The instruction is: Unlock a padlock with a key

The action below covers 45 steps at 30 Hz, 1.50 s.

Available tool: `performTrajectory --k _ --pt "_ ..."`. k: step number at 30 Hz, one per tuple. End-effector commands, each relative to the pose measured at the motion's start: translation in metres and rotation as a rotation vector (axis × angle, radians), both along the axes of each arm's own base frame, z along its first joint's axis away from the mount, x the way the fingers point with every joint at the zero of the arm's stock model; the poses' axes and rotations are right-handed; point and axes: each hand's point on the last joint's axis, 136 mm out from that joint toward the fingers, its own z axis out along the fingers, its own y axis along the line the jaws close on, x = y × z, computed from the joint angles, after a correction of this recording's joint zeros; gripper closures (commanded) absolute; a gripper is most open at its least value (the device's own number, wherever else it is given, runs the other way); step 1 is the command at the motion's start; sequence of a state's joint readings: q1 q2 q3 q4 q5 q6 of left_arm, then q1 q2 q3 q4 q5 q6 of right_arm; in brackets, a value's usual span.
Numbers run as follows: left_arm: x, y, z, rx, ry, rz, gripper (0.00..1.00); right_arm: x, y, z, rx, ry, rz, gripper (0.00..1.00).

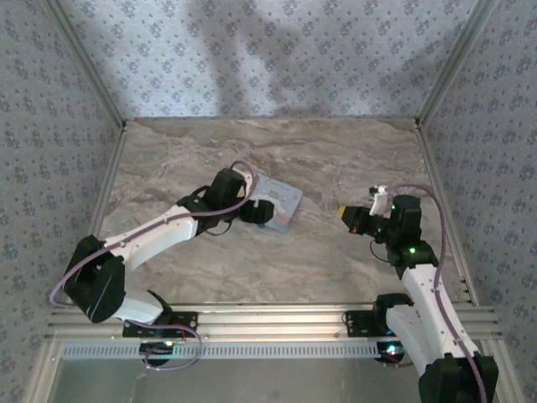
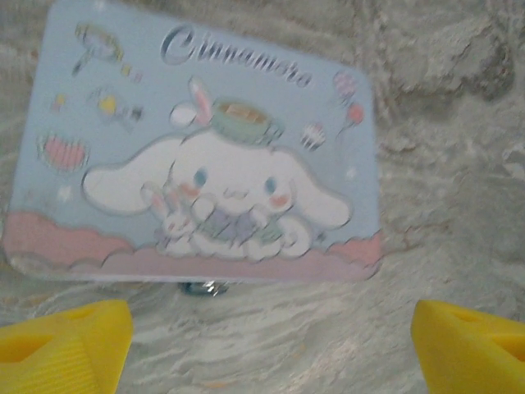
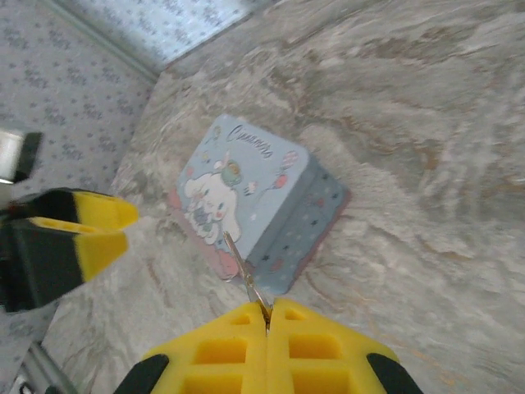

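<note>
The padlock (image 2: 201,287) is a tiny teal body with a shiny shackle, peeking out at the near edge of a light-blue cartoon tin (image 2: 205,148). My left gripper (image 2: 271,353) hangs open just short of it, one yellow finger (image 2: 66,345) on each side of the view. From the top, the left gripper (image 1: 265,213) is at the tin's (image 1: 281,201) near-left edge. My right gripper (image 3: 268,310) is shut on the key (image 3: 244,271), a thin brass blade sticking out toward the tin (image 3: 254,189). The right gripper (image 1: 344,211) hovers to the right of the tin, apart from it.
The marbled table (image 1: 336,159) is walled by patterned panels (image 1: 268,50) at the back and both sides. An aluminium rail (image 1: 277,319) runs along the near edge by the arm bases. The left gripper's yellow fingers (image 3: 90,230) show at the left of the right wrist view.
</note>
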State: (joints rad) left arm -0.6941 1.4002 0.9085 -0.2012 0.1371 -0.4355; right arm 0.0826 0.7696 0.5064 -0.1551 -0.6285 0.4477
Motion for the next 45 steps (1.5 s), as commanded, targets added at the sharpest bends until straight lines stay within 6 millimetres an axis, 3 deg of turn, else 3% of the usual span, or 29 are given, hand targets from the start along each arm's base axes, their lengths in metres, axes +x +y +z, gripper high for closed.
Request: performTrajectory --k 1,13,19,29,37,45 --pt "-0.004 -0.007 0.005 -0.137 -0.043 -0.070 0.12 0.007 0.021 0.006 0.038 -0.019 0.056 1.00" --pt "-0.007 0.004 -0.037 -0.169 -0.059 -0.066 0.12 0.046 0.122 -0.003 0.073 0.055 0.252 1.00" --pt "-0.003 0.002 -0.047 -0.182 -0.086 -0.070 0.12 0.073 0.153 -0.023 0.039 0.115 0.280 1.00" --pt "0.008 -0.006 -0.061 -0.175 -0.104 -0.088 0.14 0.085 0.164 -0.072 -0.037 0.244 0.301 1.00" --pt "0.013 -0.014 -0.074 -0.171 -0.081 -0.103 0.16 0.074 0.155 -0.105 -0.120 0.329 0.298 1.00" --pt "0.013 -0.026 -0.086 -0.179 -0.051 -0.119 0.22 0.064 0.148 -0.122 -0.146 0.375 0.294 1.00"
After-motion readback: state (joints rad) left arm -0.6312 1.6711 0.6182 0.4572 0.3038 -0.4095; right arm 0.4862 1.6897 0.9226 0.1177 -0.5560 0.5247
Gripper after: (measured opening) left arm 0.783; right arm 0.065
